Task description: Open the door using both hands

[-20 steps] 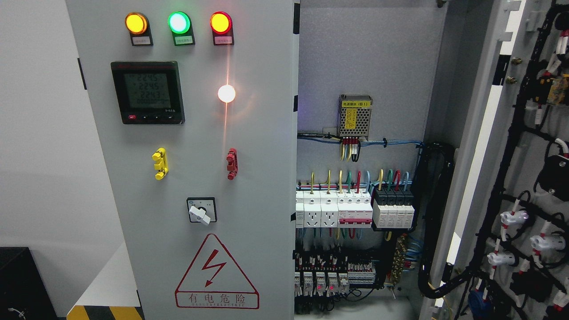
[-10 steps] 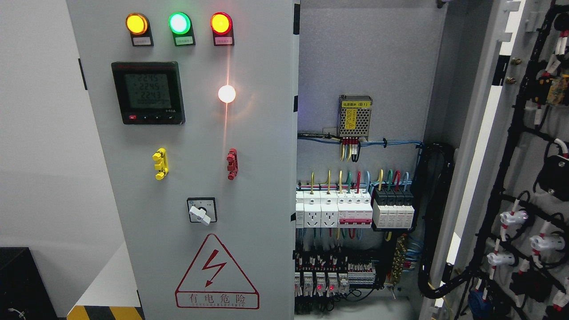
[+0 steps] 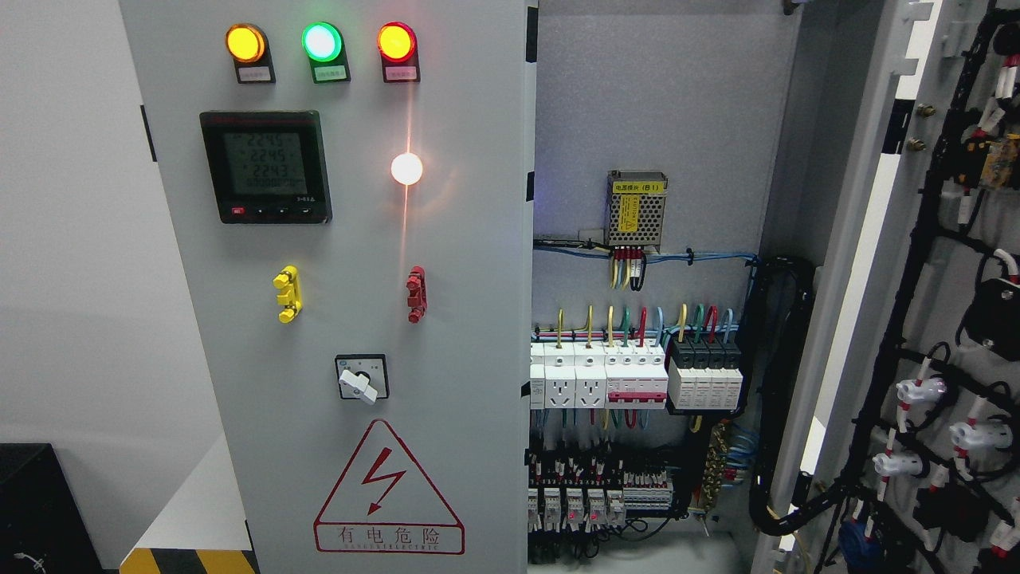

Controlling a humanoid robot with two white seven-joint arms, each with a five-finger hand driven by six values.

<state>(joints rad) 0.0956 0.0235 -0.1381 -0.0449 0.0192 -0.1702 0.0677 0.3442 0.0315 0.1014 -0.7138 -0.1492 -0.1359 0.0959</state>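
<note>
A grey electrical cabinet fills the head view. Its left door (image 3: 462, 335) stands shut and carries three lit indicator lamps, a digital meter (image 3: 265, 166), a yellow handle (image 3: 287, 293), a red handle (image 3: 415, 293), a rotary switch (image 3: 362, 377) and a red warning triangle (image 3: 388, 490). The right door (image 3: 948, 263) is swung wide open at the picture's right, its inner face covered with black wiring. Between them the cabinet's inside shows breakers (image 3: 633, 375) and a small power supply (image 3: 636, 209). Neither of my hands nor any arm is in the picture.
A white wall (image 3: 72, 239) lies left of the cabinet. A black box (image 3: 40, 510) sits at the lower left corner, beside yellow-black hazard tape (image 3: 187, 560) on the floor. Terminal rows and cables fill the cabinet's lower inside.
</note>
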